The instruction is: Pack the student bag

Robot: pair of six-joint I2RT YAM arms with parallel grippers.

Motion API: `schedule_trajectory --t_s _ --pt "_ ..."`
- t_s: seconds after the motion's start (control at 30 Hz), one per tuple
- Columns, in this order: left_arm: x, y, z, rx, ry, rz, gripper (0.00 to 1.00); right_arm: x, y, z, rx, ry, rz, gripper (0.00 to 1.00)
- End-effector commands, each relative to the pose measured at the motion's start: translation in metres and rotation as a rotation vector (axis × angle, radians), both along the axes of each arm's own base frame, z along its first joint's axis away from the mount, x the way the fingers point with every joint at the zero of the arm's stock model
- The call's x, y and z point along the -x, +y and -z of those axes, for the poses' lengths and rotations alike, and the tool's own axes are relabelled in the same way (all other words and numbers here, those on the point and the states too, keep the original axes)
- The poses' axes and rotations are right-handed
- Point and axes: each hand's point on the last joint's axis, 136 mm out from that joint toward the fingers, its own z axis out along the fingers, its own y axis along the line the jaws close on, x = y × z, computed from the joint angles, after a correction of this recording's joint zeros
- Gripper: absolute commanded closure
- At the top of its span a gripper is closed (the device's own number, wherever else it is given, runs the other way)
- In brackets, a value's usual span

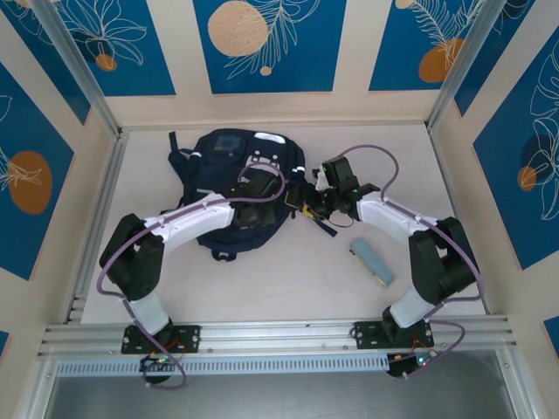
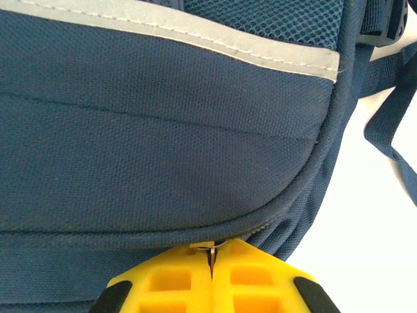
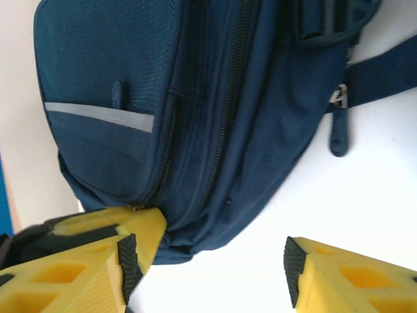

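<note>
**Left arm**: base at lower left of the top view, elbow raised at the left, white forearm reaching right and up across the bag. Left gripper: yellow fingers pressed together at the bottom centre of its wrist view. They nip a thin metal tab at the seam under the bag's curved front panel.

**Right arm**: base at lower right of the top view, elbow folded at the right, forearm reaching left and up to the bag's right edge. Right gripper: fingers spread wide. The left one stands clear of the bag and the right one stands apart over bare table, with nothing clamped between them.

**Bag**: navy backpack, flat on the table at upper centre of the top view, with both grippers at its right half.
- A grey stripe crosses the front pocket, with mesh above it.
- A dark strap trails onto the table at the right of the left wrist view.
- Two zip lines run down the middle of the right wrist view, and both look closed.
- A cord pull hangs at the right of that view.
- Contents hidden.

**Loose item**: pale blue object, lying slantwise on the table at right of centre in the top view, apart from the bag and just left of the right arm's elbow. What it is cannot be told.
</note>
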Motion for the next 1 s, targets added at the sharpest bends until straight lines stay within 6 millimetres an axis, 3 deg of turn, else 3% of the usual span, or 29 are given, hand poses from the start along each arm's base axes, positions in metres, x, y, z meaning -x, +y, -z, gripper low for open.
schedule_trajectory --t_s 0.0,0.1,0.27,0.4,0.47,0.57,0.63,0.8,0.97 --pt "0.002 0.021 -0.012 -0.055 -0.057 0.011 1.0 -0.002 0.027 -0.013 -0.108 0.094 -0.001 0.38" --pt "0.009 0.034 -0.011 -0.071 -0.055 0.023 1.0 -0.003 0.045 -0.01 -0.12 0.148 -0.006 0.42" --pt "0.013 0.037 -0.014 -0.064 -0.068 0.072 1.0 -0.005 0.07 0.0 -0.124 0.214 -0.021 0.53" --pt "0.013 0.036 -0.02 -0.064 -0.086 0.105 1.0 -0.008 0.075 0.01 -0.078 0.241 -0.006 0.6" --pt "0.014 0.036 -0.023 -0.065 -0.094 0.116 1.0 -0.009 0.074 0.016 -0.057 0.249 0.003 0.69" --pt "0.016 0.044 -0.025 -0.092 -0.093 0.12 1.0 -0.009 0.063 0.024 0.0 0.245 0.029 0.89" --pt "0.018 0.053 -0.026 -0.12 -0.093 0.123 1.0 -0.01 0.051 0.027 0.051 0.223 0.043 0.95" --pt "0.027 0.07 -0.034 -0.175 -0.123 0.241 1.0 -0.014 0.004 0.022 0.146 0.127 0.063 1.0" --pt "0.031 0.084 -0.037 -0.208 -0.134 0.315 1.0 -0.018 -0.023 0.012 0.129 0.092 0.03 1.0"
